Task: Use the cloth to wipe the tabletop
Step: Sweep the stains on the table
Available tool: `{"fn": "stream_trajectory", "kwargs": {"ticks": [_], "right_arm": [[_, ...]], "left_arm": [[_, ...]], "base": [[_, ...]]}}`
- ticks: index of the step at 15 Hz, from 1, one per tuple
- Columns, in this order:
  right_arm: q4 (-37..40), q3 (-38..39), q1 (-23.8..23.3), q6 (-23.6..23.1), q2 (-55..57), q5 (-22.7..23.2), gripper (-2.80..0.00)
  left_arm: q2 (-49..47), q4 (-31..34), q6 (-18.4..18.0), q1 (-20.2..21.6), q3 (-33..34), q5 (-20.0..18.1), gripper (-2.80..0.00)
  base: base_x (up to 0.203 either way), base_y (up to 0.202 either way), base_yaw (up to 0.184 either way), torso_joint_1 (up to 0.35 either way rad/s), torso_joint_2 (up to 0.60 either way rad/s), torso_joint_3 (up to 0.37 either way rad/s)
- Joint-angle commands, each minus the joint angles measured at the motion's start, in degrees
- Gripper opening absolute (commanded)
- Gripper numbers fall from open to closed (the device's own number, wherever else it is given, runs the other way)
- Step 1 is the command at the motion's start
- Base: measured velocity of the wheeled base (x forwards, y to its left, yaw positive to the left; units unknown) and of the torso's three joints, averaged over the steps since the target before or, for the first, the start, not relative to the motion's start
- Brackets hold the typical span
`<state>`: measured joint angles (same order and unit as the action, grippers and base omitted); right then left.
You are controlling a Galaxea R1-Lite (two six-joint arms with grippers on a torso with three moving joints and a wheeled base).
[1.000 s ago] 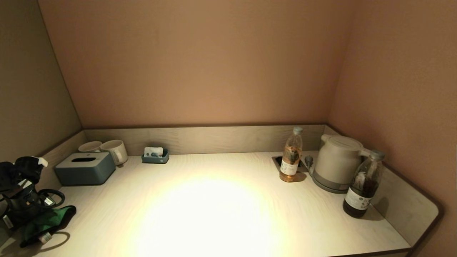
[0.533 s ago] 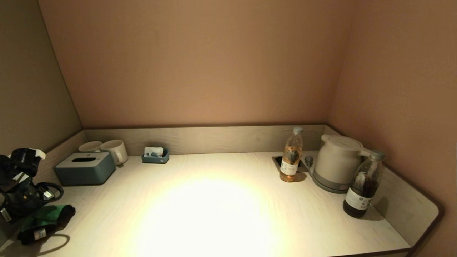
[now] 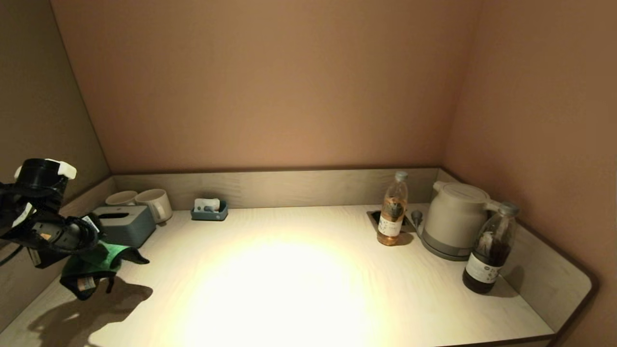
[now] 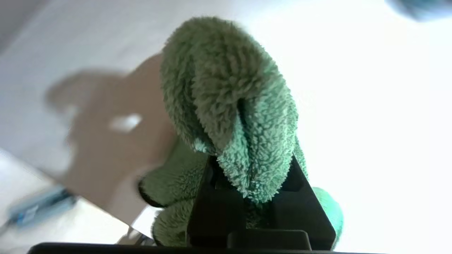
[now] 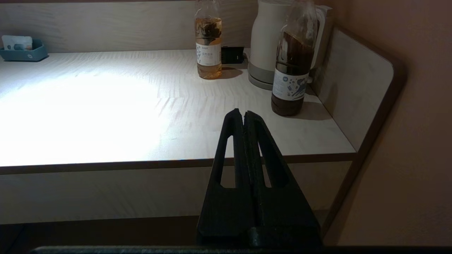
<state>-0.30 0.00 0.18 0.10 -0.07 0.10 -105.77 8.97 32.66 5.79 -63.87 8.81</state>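
Note:
My left gripper (image 3: 89, 258) is at the table's left side, shut on a fluffy green cloth (image 3: 94, 267). It holds the cloth bunched up above the pale wood tabletop (image 3: 289, 289), with a shadow on the table below. In the left wrist view the cloth (image 4: 229, 106) bulges out between the black fingers (image 4: 212, 208). My right gripper (image 5: 244, 114) is shut and empty. It sits parked in front of and above the table's front edge (image 5: 106, 165) and does not show in the head view.
A grey tissue box (image 3: 123, 224), two white mugs (image 3: 154, 202) and a small blue tray (image 3: 209, 212) stand at the back left. A tea bottle (image 3: 393, 212), white kettle (image 3: 453, 219) and dark bottle (image 3: 489, 250) stand at the right. Low walls border three sides.
My left gripper has lifted the green cloth off the table's front left corner and carried it up and to the right, toward the tissue box. The right arm has not moved.

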Motion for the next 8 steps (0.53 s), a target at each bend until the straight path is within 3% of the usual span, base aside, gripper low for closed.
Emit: {"fn": "stream_trajectory", "kwargs": {"ticks": [1,3,6,8], "right_arm": [[-0.05,0.00,-0.01,-0.01,0.07,-0.01,-2.80],[-0.05,0.00,-0.01,-0.01,0.07,0.07,-2.80],[-0.05,0.00,-0.01,-0.01,0.07,0.08,-2.80],[-0.05,0.00,-0.01,-0.01,0.07,0.02,-2.80]], "left_arm": [[7.13,-0.12,-2.00,-8.39,0.37,-3.79,-2.80],[8.39,-3.39,-6.39,-14.35,1.55,-5.93,-2.80],[1.25,-20.67,-12.56,-20.28,5.85,-6.79,-2.80],[-4.45,-27.78,-14.95,-22.23,6.67,-6.91,-2.80]], "base": [[0.000,0.000,0.000,0.000,0.00,0.000],[0.000,0.000,0.000,0.000,0.00,0.000],[0.000,0.000,0.000,0.000,0.00,0.000],[0.000,0.000,0.000,0.000,0.00,0.000]]}}
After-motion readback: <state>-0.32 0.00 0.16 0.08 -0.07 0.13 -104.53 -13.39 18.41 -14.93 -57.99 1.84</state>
